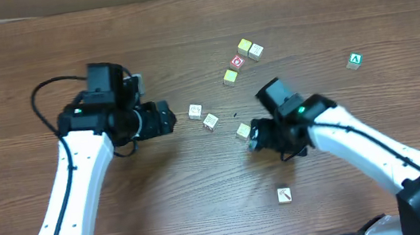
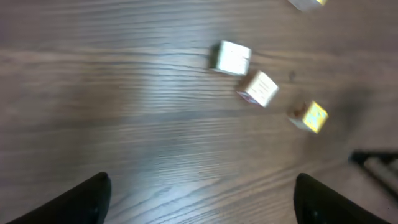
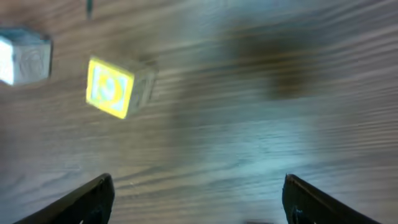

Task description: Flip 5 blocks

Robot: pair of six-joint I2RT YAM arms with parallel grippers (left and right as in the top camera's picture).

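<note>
Blocks [image 1: 210, 121] loose on surface [image 1: 165, 211], tools empty

We see left tool [image 2: 202, 190] and right tool [image 3: 198, 190] both spread apart, clamping nothing. Three blocks lie at the left's one o'clock; a yellow-faced block [image 3: 118, 87] sits at the right's eleven o'clock.

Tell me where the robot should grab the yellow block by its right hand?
Grip the yellow block by two opposite side faces, from above. It is a cube, standing free and turned askew, so the open right gripper should probably twist to match.
</note>
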